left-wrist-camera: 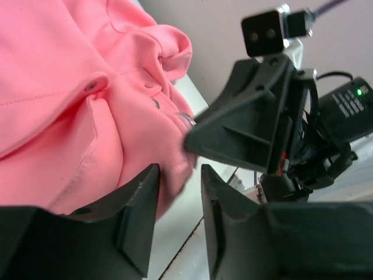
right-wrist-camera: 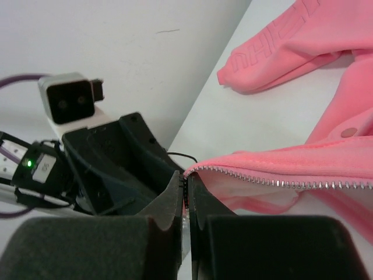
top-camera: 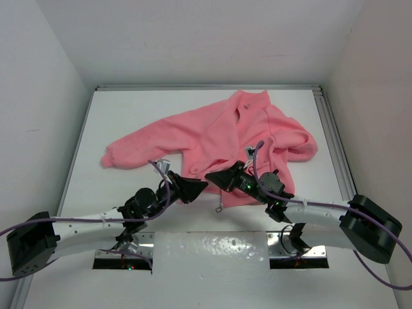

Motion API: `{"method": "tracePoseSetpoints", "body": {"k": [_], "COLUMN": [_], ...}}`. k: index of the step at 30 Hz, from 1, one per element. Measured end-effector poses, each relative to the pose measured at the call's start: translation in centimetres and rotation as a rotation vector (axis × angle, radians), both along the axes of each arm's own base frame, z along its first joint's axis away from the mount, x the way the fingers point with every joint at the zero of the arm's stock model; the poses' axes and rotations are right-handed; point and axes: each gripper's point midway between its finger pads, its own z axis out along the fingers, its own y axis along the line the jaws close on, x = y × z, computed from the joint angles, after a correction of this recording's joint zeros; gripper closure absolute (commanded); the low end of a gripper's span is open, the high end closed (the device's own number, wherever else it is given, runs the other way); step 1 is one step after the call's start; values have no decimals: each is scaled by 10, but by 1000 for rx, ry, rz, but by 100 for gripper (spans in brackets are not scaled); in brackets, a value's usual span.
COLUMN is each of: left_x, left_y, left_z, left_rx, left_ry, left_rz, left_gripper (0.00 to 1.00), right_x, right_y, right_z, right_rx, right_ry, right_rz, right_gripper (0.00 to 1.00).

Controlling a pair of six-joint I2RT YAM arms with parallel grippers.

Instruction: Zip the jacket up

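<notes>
- At the near hem, the unjoined zipper edge point(right-wrist-camera: 280, 182) is pinched by the closed right tool point(right-wrist-camera: 186, 182)
- The left tool point(left-wrist-camera: 179, 178) is held narrowly parted at the hem fabric, with nothing seen clamped
- Farther off, the jacket point(top-camera: 219, 135) is spread on the tabletop point(top-camera: 129, 109); all zipping is judged still undone

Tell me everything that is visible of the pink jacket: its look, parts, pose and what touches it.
The jacket is salmon-pink, soft fleece by its look, and lies spread on the white table, collar at the far side. One sleeve stretches left; the other sleeve is folded at the right. Its zipper is open, with metal teeth. Snaps show on the front. The right claw is shut on the hem corner at the zipper's end; the left claw stands open beside it.
</notes>
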Motion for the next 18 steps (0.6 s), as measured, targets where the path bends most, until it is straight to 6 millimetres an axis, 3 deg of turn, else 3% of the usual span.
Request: {"method": "tracePoseSetpoints", "body": {"k": [7,13,18], "left_x": [20,13,7], "left_y": [9,2,-1], "left_z": [7,10,12], "left_rx": [-75,-100,-105], "left_ry": [41,46,44], "left_rz": [-7,-73,-113], "left_gripper": [64,75,78], "right_x": [-3,-7,-8], "right_y": [0,0,0], "right_z": [0,-2,1], "right_rx": [-30,-33,-23], "right_ry": [-61,-69,-76], "right_rz": [28,52,57], "right_gripper": [100,100,100]}}
